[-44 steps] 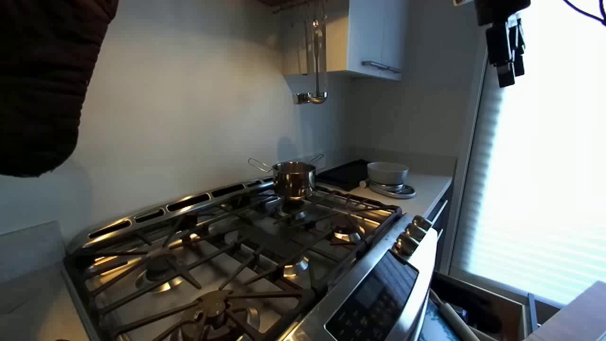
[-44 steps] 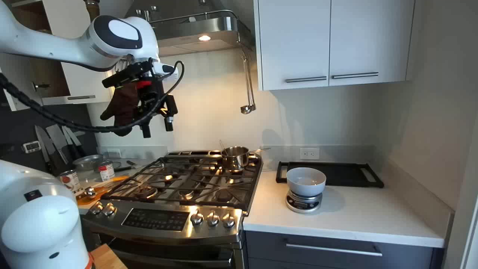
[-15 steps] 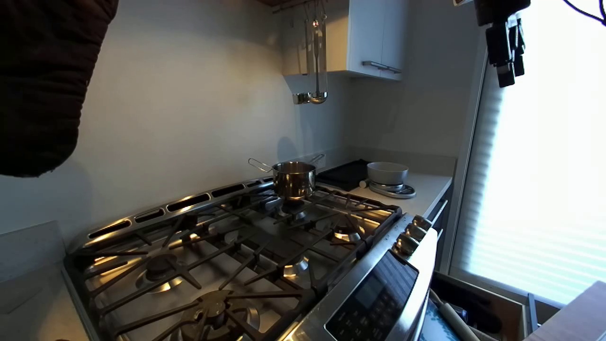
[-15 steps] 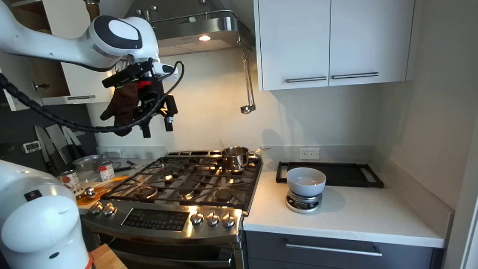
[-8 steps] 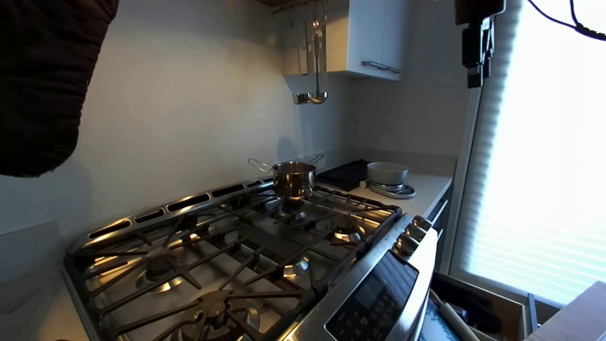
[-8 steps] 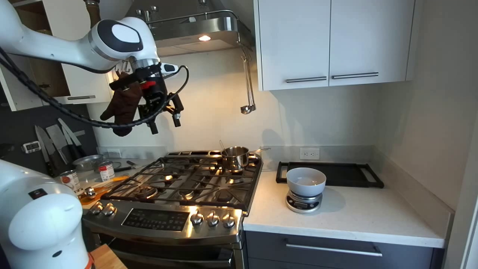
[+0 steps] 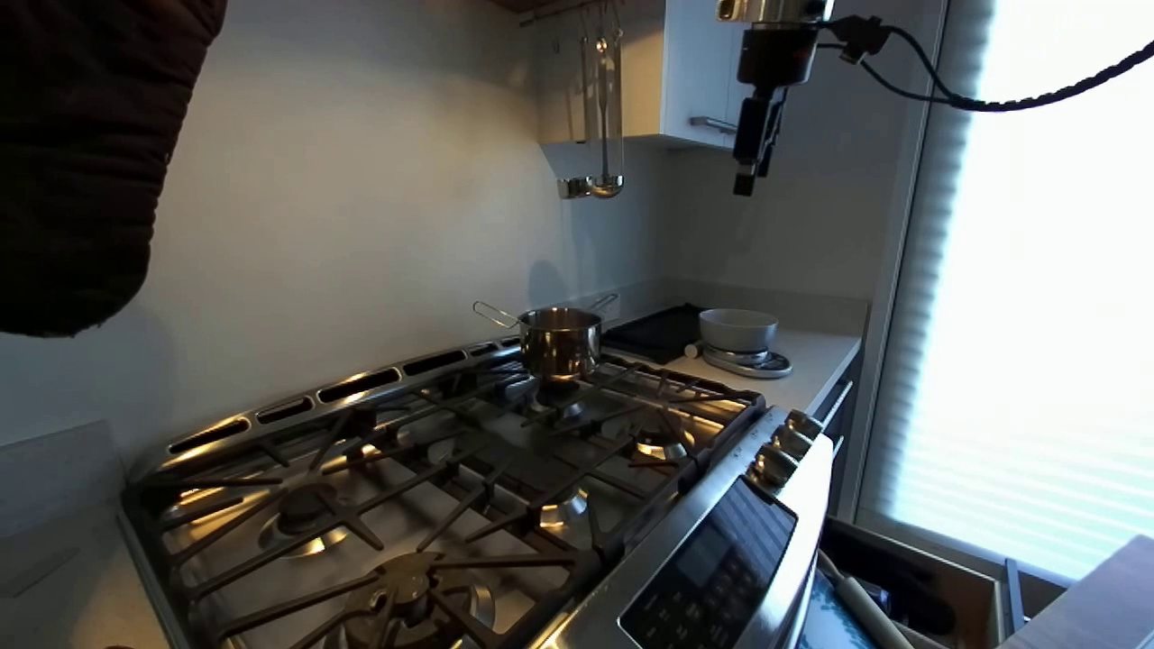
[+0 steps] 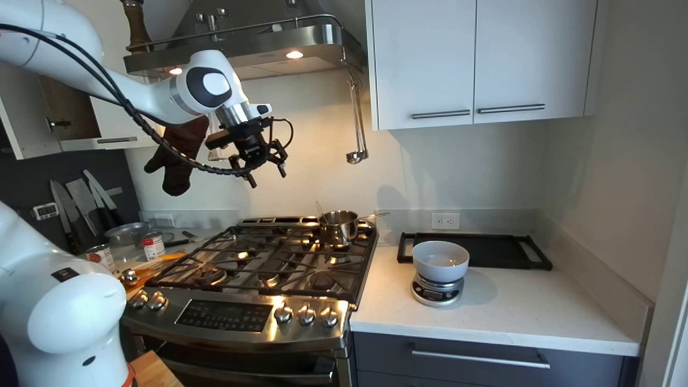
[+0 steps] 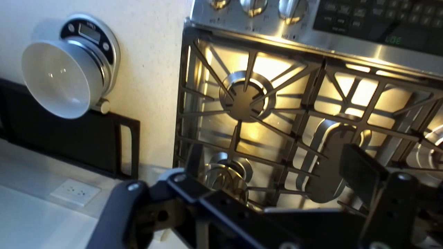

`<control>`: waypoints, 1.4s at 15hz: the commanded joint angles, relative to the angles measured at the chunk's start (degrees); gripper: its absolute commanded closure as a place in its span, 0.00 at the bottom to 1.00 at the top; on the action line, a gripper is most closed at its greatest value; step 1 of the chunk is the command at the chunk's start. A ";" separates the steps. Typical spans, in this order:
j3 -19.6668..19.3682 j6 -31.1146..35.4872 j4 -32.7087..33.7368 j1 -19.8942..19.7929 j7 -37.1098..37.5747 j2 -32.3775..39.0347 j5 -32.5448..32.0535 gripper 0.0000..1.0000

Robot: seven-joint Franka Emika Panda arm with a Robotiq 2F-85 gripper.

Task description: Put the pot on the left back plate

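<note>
The shiny steel pot [image 7: 561, 347] with wire handles sits on the right back burner grate. It shows in both exterior views [image 8: 338, 230] and in the wrist view [image 9: 230, 181], where a gripper finger partly hides it. The left back plate [image 8: 242, 253], a round burner under black grate prongs, is bare; it also shows in an exterior view [image 7: 308, 512]. My gripper [image 8: 268, 178] is open and empty, high above the cooktop, up and left of the pot there. It also shows in an exterior view [image 7: 754, 180]. In the wrist view the fingers [image 9: 271, 159] are wide apart.
A white bowl [image 8: 441, 262] stands on a kitchen scale [image 8: 436, 294] right of the stove, before a black tray [image 8: 484, 251]. A dark oven mitt [image 8: 183, 156] and ladles [image 8: 356, 156] hang nearby. The range hood [image 8: 312, 43] is above. Cans [image 8: 153, 246] stand left.
My arm has moved right and away toward the back wall in an exterior view, closer to the pot, and the gripper has tilted. The fingers stay open. The pot has not moved.
</note>
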 commanded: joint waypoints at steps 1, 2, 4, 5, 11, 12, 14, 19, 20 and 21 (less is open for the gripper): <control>-1.02 8.99 4.11 1.11 -6.09 9.48 0.58 0.00; -1.24 11.92 5.25 1.20 -8.15 12.13 1.00 0.00; -1.43 16.17 8.15 1.22 -12.54 17.42 2.01 0.00; -1.67 18.00 9.39 1.45 -15.65 19.65 3.38 0.00; 0.51 17.37 20.83 -0.62 -26.61 32.22 8.01 0.00; 0.98 17.65 22.58 -0.92 -28.14 34.07 8.27 0.00; 1.81 17.96 25.52 -1.33 -28.86 37.35 7.25 0.00; 3.23 18.34 27.11 -1.67 -27.79 39.18 5.78 0.00; 3.41 18.33 27.72 -1.65 -27.91 39.76 5.69 0.00; 3.49 18.33 28.01 -1.64 -28.03 40.00 5.66 0.00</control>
